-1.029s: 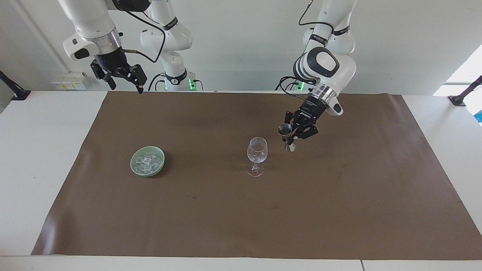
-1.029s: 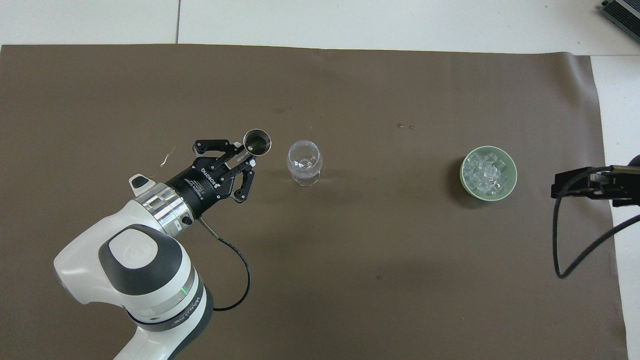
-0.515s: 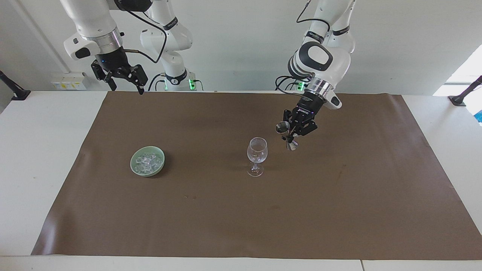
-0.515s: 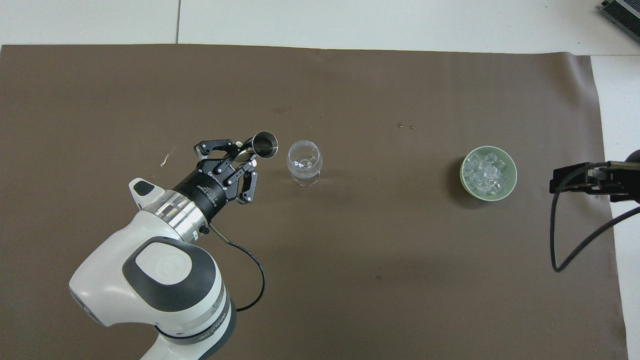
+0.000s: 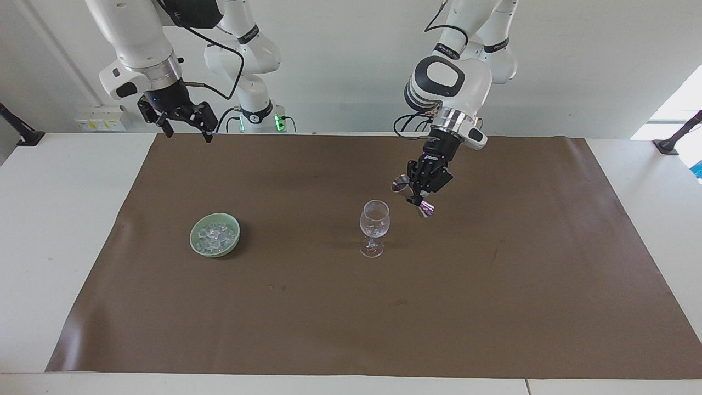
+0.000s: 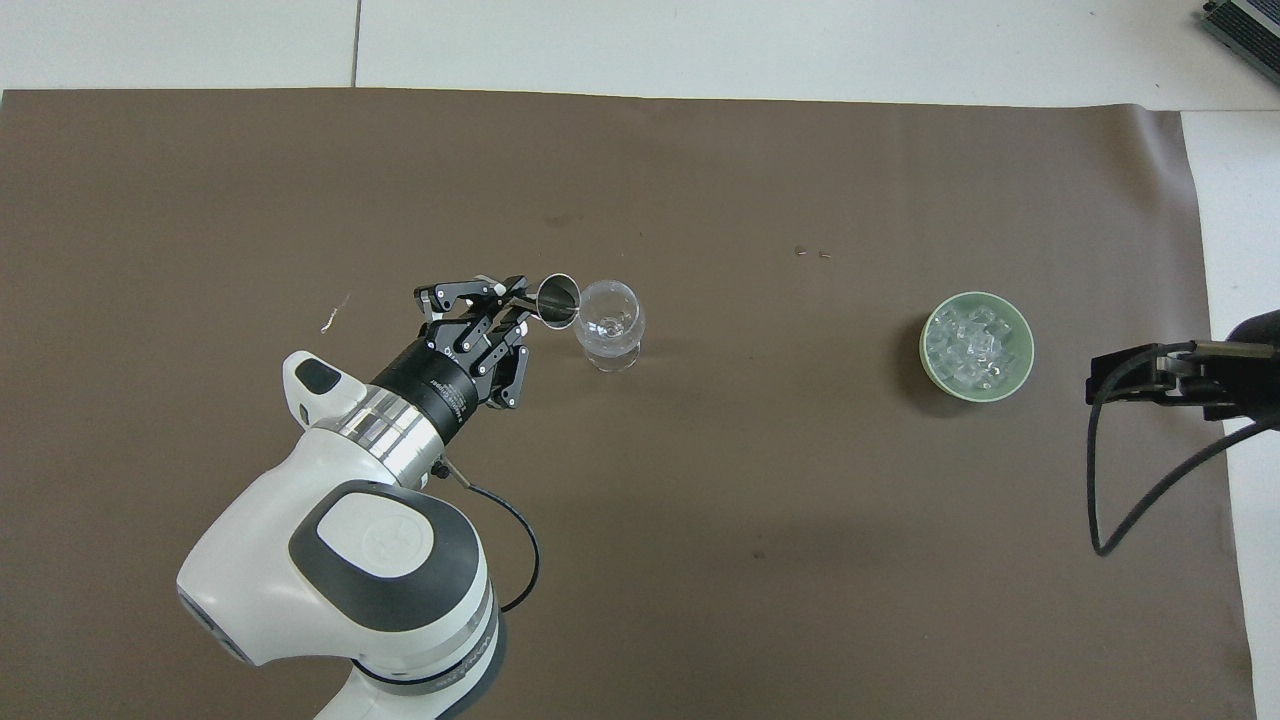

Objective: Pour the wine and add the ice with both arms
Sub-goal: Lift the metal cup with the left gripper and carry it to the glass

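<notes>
A: What does my left gripper (image 5: 415, 198) hold?

B: A metal jigger (image 5: 410, 196), clamped tight and tilted, mouth toward the wine glass (image 5: 374, 227), just beside its rim.

A: And my right gripper (image 5: 186, 125)?

B: Fingers spread wide, empty, over the mat's (image 5: 493, 307) right side.

A: The ice (image 5: 215, 235)?

B: In the green bowl (image 5: 204, 250), toward the right arm's end.
</notes>
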